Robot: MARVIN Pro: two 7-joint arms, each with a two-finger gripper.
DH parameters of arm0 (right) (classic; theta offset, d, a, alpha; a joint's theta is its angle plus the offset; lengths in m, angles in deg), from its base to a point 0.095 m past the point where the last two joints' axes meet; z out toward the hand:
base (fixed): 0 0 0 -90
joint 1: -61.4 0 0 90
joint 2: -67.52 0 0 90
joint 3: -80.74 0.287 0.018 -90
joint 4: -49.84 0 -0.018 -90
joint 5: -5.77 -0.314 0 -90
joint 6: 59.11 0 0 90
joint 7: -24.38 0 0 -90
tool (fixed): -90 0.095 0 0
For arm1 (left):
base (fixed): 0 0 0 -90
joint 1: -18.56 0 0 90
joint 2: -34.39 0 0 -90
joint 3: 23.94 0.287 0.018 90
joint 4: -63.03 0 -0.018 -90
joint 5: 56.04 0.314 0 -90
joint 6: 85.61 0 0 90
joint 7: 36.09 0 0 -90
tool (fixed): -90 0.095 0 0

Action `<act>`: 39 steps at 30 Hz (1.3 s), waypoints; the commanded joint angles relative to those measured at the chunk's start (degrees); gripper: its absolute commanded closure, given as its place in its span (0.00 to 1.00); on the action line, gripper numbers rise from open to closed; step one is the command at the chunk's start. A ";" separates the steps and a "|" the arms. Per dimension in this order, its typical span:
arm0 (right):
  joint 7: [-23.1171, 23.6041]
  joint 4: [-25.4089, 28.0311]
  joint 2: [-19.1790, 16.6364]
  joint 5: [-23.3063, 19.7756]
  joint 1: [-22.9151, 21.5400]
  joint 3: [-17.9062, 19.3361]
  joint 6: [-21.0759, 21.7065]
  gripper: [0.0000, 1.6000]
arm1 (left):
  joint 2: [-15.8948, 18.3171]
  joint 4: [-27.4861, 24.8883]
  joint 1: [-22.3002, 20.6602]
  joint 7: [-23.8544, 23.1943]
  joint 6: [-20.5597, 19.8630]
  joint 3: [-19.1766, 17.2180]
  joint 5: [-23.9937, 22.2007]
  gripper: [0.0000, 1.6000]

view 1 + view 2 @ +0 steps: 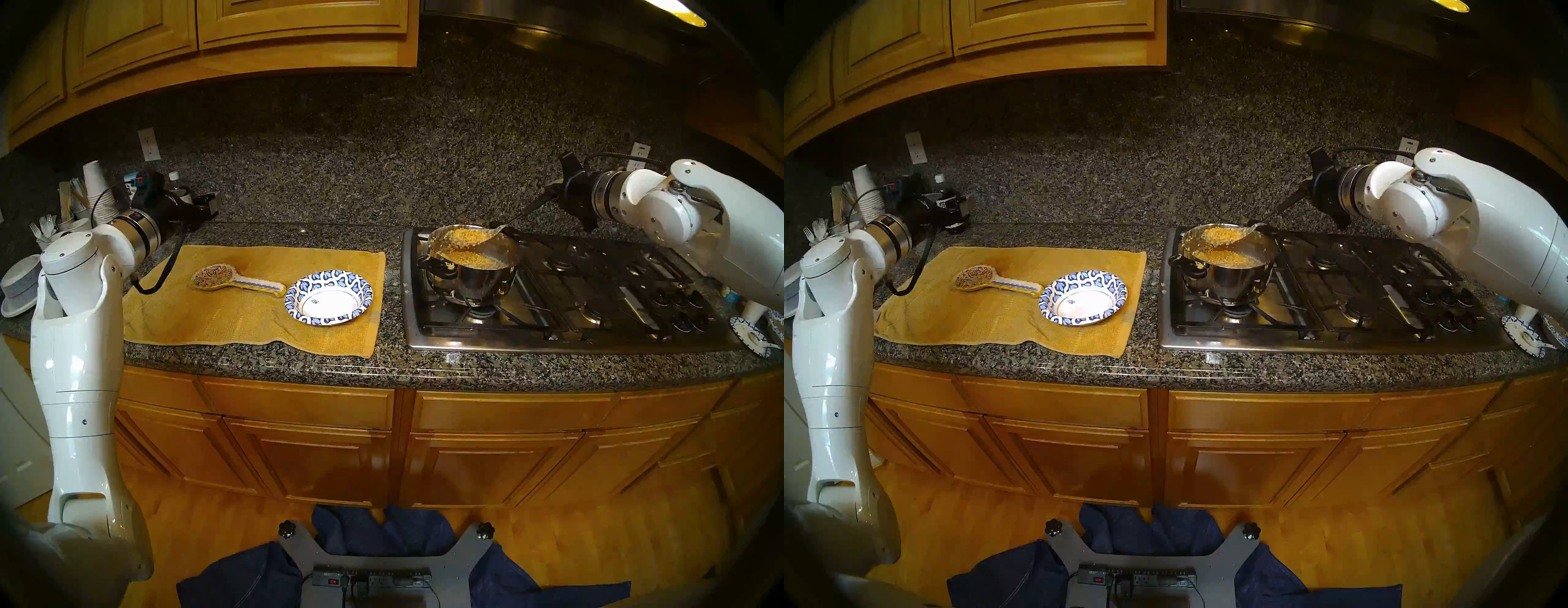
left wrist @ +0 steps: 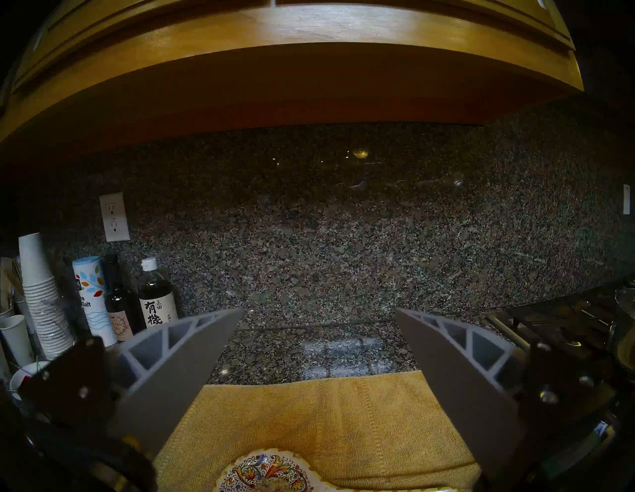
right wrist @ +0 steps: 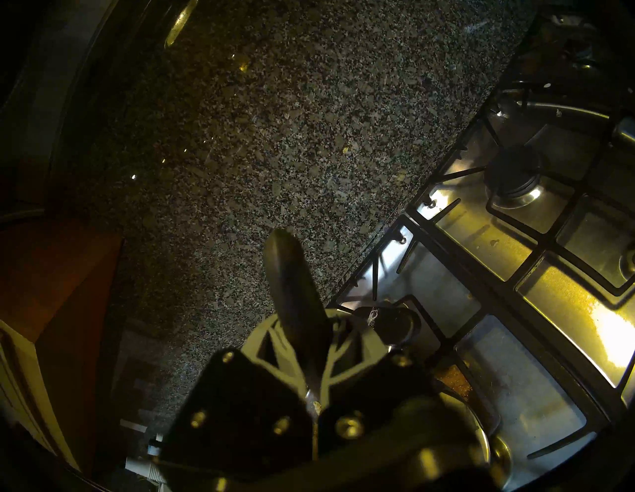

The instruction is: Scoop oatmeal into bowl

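Observation:
A large metal spoon point(image 1: 462, 242) heaped with yellowish-tan oatmeal point(image 1: 466, 235) hangs just above the steel pot point(image 1: 475, 288) on the stove's front left burner. More oatmeal point(image 1: 473, 258) lies in the pot. My right gripper point(image 1: 551, 193) is shut on the spoon's dark handle point(image 3: 292, 275), up and to the right of the pot. The blue-and-white paper bowl point(image 1: 329, 297) sits empty on the yellow towel point(image 1: 191, 322), left of the stove. My left gripper point(image 2: 318, 316) stands open and empty over the towel's far left corner.
A painted spoon rest point(image 1: 237, 280) lies on the towel beside the bowl. Stacked paper cups point(image 1: 95, 191), bottles point(image 2: 154, 295) and grey-and-white bowls point(image 1: 19, 288) crowd the counter's left end. The gas stove point(image 1: 594, 305) fills the right; a small plate point(image 1: 755, 335) sits beyond it.

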 commanded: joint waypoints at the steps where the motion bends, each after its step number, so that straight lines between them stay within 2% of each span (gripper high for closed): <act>1: 0.77 0.32 -0.56 -0.19 -2.89 2.63 -0.25 1.00 | 0.44 -1.58 -1.85 -0.12 0.94 -0.21 -0.22 0.00; 28: 0.41 2.64 -0.81 -1.01 -3.69 3.19 -0.26 1.00 | 0.53 -1.58 -1.81 -0.03 0.93 -0.17 -0.35 0.00; 35: 0.87 3.53 1.26 -2.17 -3.67 3.75 -0.63 1.00 | 0.56 -1.58 -1.79 -0.01 0.91 -0.15 -0.38 0.00; 39: 1.58 3.27 3.95 -3.47 -3.22 4.09 -1.29 1.00 | 0.57 -1.57 -1.78 0.00 0.89 -0.15 -0.40 0.00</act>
